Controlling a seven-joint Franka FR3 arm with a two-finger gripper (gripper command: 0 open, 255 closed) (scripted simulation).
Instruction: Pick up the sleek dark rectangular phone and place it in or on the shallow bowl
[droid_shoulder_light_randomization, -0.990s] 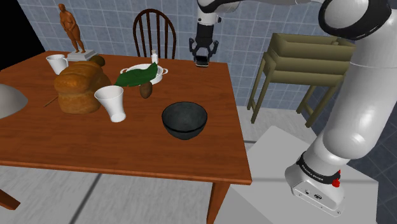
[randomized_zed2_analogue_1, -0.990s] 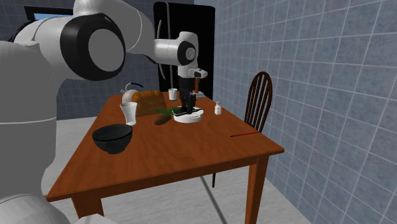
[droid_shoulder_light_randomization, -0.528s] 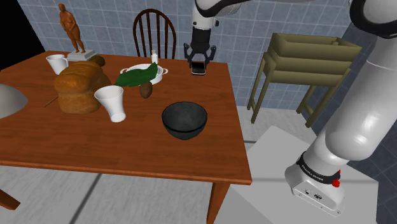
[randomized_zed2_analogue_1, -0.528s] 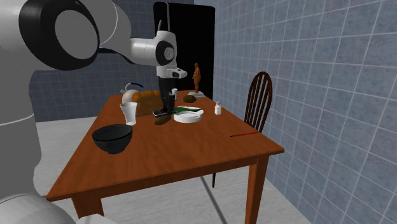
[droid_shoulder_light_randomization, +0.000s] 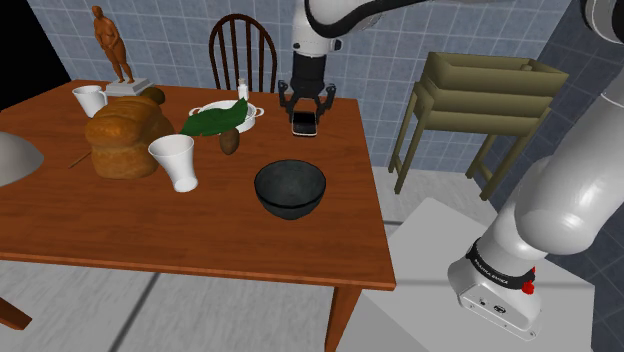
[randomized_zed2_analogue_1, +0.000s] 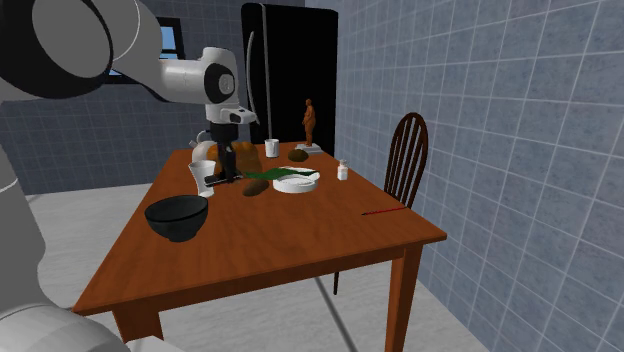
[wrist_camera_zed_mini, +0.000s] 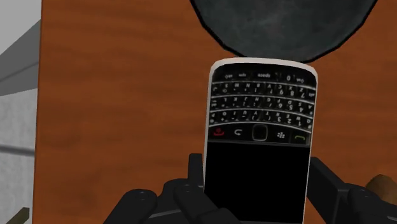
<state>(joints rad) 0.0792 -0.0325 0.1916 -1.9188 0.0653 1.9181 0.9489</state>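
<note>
Standing at the shoulder view's left is a white cup (droid_shoulder_light_randomization: 175, 160); the dark bowl (droid_shoulder_light_randomization: 289, 188) is sitting in the middle, and just beyond it the pincer (droid_shoulder_light_randomization: 303, 110) is clamping the black phone (droid_shoulder_light_randomization: 303, 123) by its sides, holding it above the desk (droid_shoulder_light_randomization: 200, 235).

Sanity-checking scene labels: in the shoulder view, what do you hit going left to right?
white mug → white cup → brown oval lump → dark bowl → wooden rack. Skipped: phone in the claw, overlapping the bowl's span.
</note>
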